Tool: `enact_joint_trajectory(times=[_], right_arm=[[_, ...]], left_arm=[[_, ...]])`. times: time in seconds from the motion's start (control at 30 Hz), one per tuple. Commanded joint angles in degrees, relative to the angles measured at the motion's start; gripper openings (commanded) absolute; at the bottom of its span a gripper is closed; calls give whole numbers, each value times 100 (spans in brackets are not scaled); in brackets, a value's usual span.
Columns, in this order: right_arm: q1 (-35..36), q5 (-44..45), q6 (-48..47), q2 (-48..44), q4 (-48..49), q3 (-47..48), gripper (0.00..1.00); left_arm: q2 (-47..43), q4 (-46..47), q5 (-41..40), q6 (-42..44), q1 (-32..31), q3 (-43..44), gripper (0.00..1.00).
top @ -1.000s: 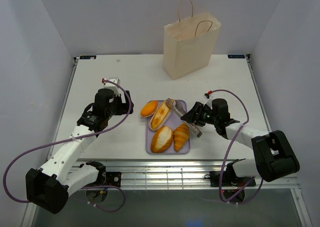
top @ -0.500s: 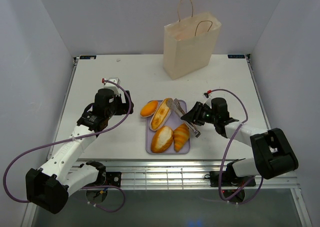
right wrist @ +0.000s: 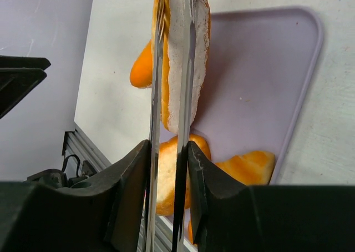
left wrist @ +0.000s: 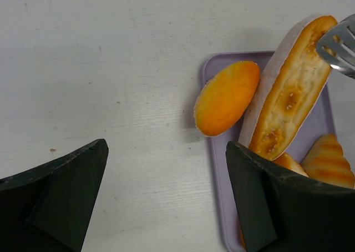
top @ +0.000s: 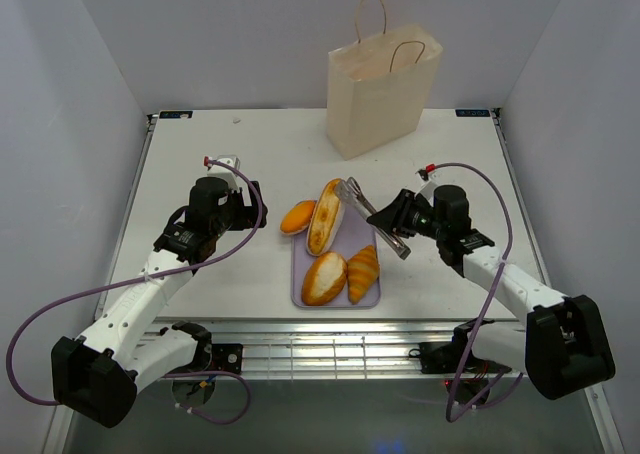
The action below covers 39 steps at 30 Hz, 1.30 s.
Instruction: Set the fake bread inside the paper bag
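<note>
So the right pincer [top: 398, 217] is clamped on a pair of metal tongs [top: 372, 217], and the tongs are pinching the long loaf [top: 325, 216] by its edge. The right wrist view shows it best: both blades of the tongs [right wrist: 157, 69] are squeezed flat against the loaf [right wrist: 178, 52], which stands on edge over the lilac tray [top: 372, 299]. Its far end pokes out past the tray's back rim.

The other fake bread sits low. An oval roll [top: 298, 216] hangs half off the tray's left edge, right beside the loaf. A second loaf [top: 323, 279] and a croissant [top: 363, 273] lie at the near end.

The left pincer [top: 250, 204] hovers over the bare tabletop [top: 230, 154] left of the tray, fingers spread wide, holding nothing. The paper bag [top: 380, 104] stands upright at the back, well apart from it all.
</note>
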Motion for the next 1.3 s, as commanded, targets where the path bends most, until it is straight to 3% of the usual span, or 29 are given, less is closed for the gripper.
enact_joint_trajectory(times=[0.0, 0.3, 0.7, 0.97, 1.27], right_arm=[[18, 376, -262, -426, -327, 365, 21], [9, 561, -368, -1050, -802, 453, 20], [9, 781, -939, -1438, -1452, 1568, 20], [9, 851, -1018, -1096, -1637, 2342, 20], [9, 886, -1001, -209, -1541, 4046, 20]], left_arm=[[-157, 4, -33, -4, -31, 202, 98], [-113, 5, -7, -4, -22, 184, 98], [-87, 13, -33, -4, -22, 184, 98], [-96, 13, -60, 5, -22, 184, 98], [-95, 13, -95, 14, -22, 184, 98]])
